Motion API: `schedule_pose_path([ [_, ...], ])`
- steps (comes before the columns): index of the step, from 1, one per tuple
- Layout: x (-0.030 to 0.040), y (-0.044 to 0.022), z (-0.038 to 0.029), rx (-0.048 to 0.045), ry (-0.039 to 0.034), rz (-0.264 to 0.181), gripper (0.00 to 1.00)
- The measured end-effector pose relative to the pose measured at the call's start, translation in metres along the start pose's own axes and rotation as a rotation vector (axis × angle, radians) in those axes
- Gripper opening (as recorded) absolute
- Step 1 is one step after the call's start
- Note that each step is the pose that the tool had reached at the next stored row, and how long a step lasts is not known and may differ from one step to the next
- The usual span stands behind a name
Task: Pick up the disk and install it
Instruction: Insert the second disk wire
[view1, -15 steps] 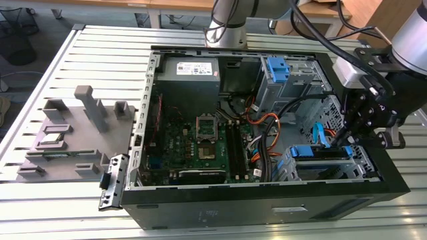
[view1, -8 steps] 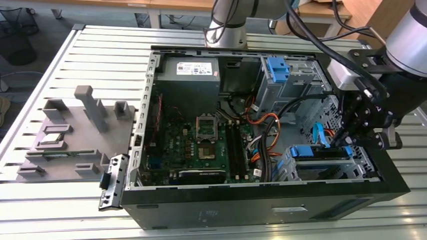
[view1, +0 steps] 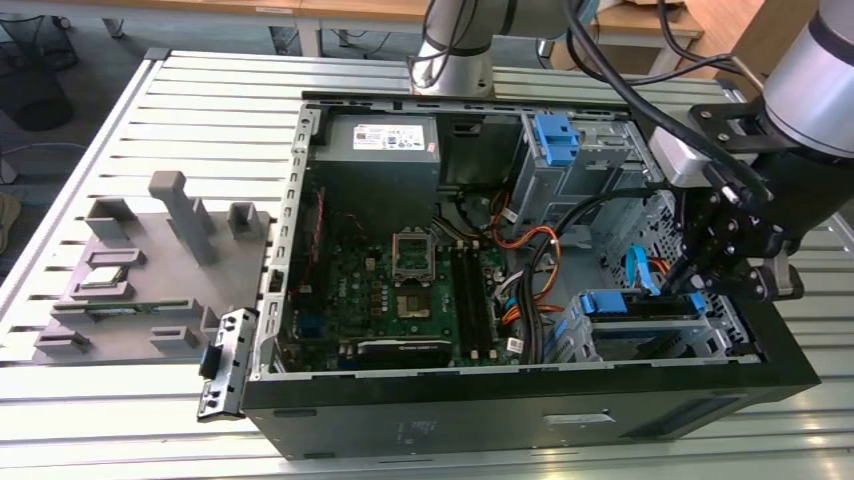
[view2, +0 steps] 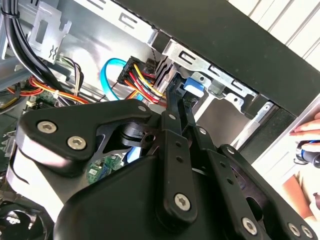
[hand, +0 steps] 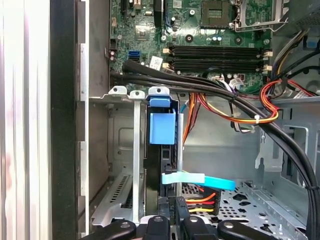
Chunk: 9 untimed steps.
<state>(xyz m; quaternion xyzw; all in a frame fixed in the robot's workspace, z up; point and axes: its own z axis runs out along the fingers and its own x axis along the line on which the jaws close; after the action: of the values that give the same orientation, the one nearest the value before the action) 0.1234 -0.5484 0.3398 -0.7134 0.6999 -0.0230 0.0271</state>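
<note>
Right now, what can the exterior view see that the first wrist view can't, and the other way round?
Exterior view alone: the whole open computer case, the grey power-supply box and a grey fixture tray on the slatted table. First wrist view alone: a close look down into the drive cage at the disk's blue frame. Shared: the green motherboard, the black cables and the gripper.

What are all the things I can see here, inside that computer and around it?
computer case: one, black, open on the slatted table.
motherboard: one, green, on the case floor.
power supply: one, grey, far corner of the case.
disk: one, blue-framed, standing edge-on in the metal drive bay.
blue bracket: one, in the far bay.
cables: a bundle, black, red, yellow and orange.
grey fixture: one, at the exterior view's left.
person's hand: one, beside the case.
gripper: one, black, over the drive bay.
</note>
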Motion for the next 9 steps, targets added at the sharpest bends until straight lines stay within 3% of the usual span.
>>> schedule_pose_path([
  [3,0.0003,0.0024,-0.0001,0.0080,-0.0003,-0.007,0.18],
  [9,0.0006,0.0047,0.0000,0.0087,-0.0005,-0.009,0.18],
])
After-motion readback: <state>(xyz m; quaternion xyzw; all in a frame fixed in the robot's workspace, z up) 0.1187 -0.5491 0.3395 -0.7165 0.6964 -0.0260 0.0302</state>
